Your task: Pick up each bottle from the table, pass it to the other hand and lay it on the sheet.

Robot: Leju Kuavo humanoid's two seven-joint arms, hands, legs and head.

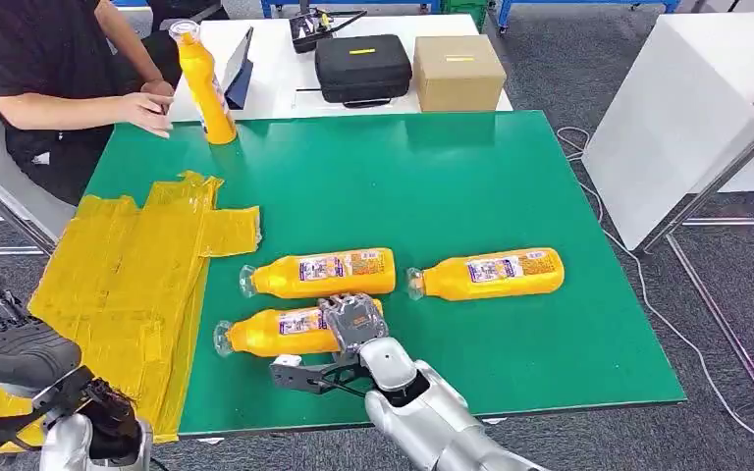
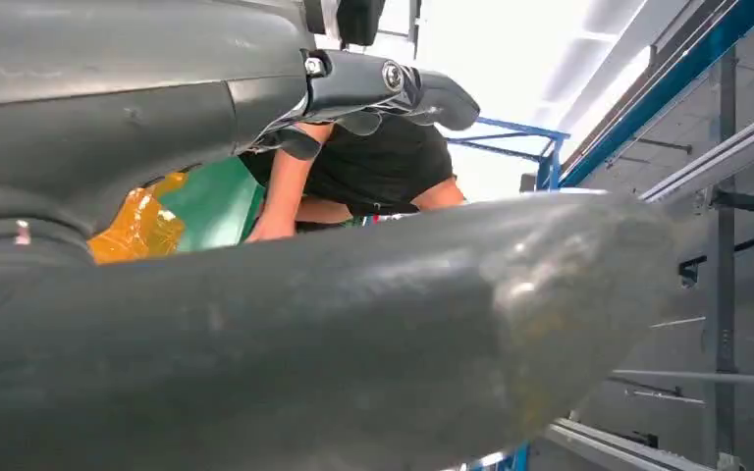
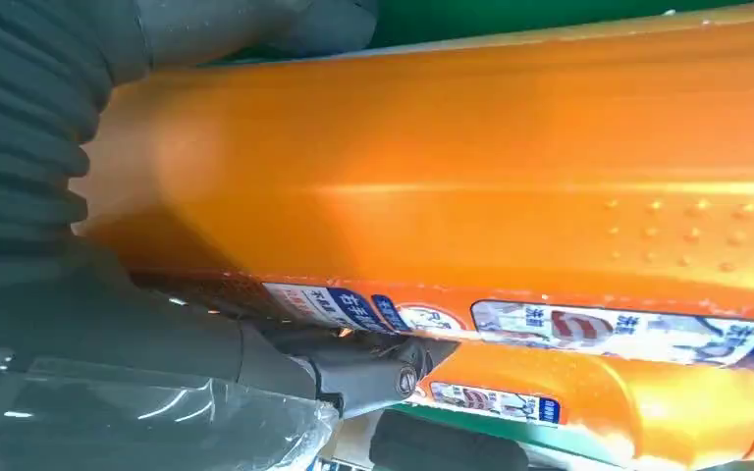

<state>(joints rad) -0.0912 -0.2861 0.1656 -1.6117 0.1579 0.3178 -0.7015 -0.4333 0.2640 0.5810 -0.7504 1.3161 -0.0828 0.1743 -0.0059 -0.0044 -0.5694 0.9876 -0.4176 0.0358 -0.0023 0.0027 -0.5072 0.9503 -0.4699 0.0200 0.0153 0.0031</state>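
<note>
Nearest bottle [image 1: 275, 332] under right hand [image 1: 353, 322], fingers grasping it; left hand [image 1: 5, 343] fingers spread, released.

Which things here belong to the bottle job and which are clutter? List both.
Job: three lying bottles, upright bottle, yellow sheet, right hand on the nearest bottle, left hand.
Clutter: black case, cardboard box, tablet.

The head view looks forward and down from high on the robot onto the green table mat [image 1: 432, 186]. The left wrist view sits low, facing up toward the ceiling and a seated person in a black shirt [image 2: 383, 167], whom the head view shares. The right wrist view presses close against the lying orange plastic bottle [image 3: 471, 167], shared with the head view [image 1: 275, 332].
</note>
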